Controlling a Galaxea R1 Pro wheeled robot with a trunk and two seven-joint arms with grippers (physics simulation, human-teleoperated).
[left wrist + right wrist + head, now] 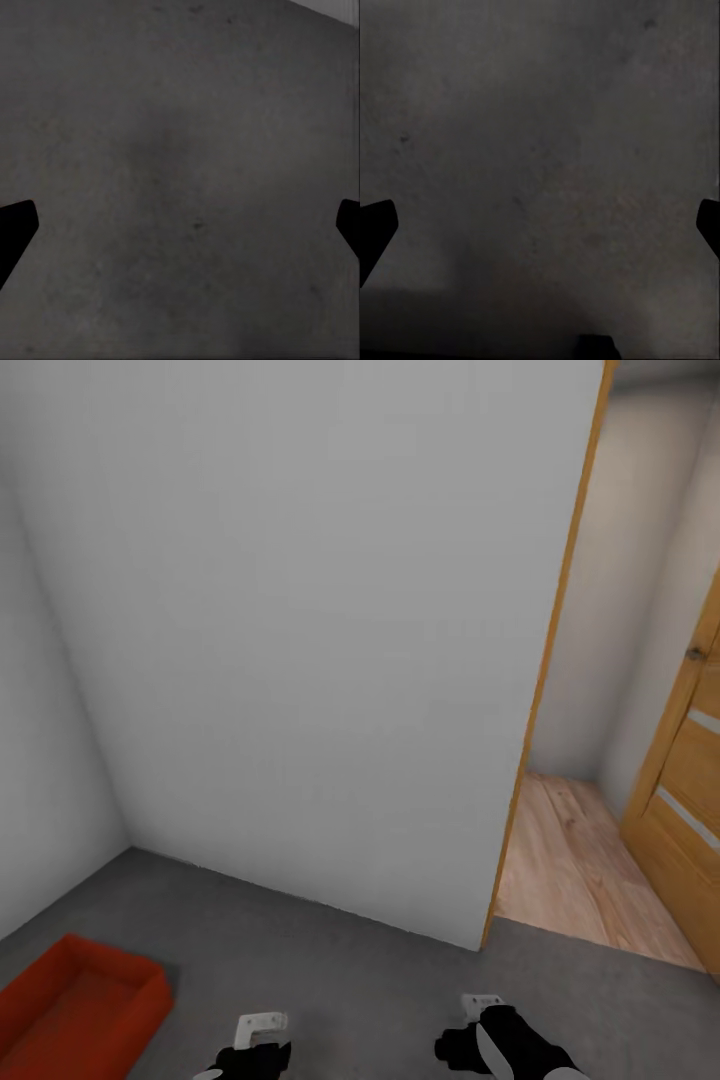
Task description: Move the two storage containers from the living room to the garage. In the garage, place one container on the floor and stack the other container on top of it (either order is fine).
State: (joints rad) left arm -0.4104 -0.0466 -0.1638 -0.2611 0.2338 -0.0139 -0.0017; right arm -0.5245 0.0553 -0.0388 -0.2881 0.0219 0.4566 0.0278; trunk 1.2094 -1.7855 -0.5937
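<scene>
Storage container (75, 1010) first: in the head view I see one orange-red bin sitting on the dark grey concrete floor (350, 980) at the near left, close to the corner of the pale walls, open side up and empty. To its right, both arms hang low at the near edge — left gripper (255, 1035) beside the bin but apart from it, right gripper (480, 1015) further right. Far right, a doorway opens onto a wood-plank floor (570, 850) with a wooden door (690, 780) ajar.

I judge the bin light and stiff, with smooth plastic walls that could slip — I'd pinch a long wall at its rim, or clamp opposite walls with both arms.

In the left wrist view, the fingertips (15, 229) sit at the far edges, spread wide over bare concrete, holding nothing.

In the right wrist view, the same: fingertips (376, 229) spread wide, empty, above speckled floor.
</scene>
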